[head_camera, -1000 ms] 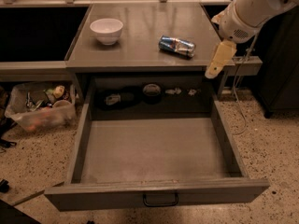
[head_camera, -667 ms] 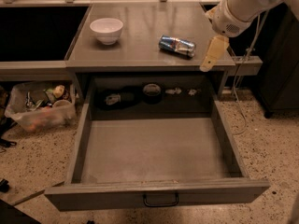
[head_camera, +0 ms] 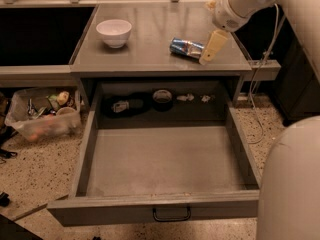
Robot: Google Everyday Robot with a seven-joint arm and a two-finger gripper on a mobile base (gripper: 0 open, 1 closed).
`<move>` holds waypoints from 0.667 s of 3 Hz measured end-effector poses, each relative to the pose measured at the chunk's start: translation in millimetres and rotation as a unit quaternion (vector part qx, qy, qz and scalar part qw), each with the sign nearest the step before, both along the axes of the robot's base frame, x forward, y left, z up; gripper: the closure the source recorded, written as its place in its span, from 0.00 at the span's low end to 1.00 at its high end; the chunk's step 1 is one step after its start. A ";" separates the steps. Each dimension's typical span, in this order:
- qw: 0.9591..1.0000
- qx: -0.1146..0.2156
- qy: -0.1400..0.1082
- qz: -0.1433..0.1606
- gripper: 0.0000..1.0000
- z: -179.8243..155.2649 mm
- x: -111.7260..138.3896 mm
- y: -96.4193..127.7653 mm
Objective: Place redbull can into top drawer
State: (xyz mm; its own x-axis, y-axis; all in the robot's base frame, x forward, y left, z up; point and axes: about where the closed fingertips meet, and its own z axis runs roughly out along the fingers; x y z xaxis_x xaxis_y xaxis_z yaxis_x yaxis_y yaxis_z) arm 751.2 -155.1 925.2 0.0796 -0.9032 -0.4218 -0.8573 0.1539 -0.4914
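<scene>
Camera view: blue-and-silver redbull can (head_camera: 186,48) on its side, jaws just beside, state unclear

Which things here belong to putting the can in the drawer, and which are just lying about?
Job: can, lying on the tabletop; open drawer below; tool, close beside the can.
Lying about: white bowl on the tabletop; small bits at the drawer's back; plastic bin on the floor.
</scene>
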 end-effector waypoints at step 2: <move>0.999 0.034 0.005 0.029 0.00 -28.0 36.6 33.2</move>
State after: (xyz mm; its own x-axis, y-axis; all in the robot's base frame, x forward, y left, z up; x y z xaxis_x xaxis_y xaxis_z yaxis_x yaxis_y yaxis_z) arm 787.9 -121.9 897.2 0.1267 -0.8664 -0.4830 -0.8703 0.1365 -0.4732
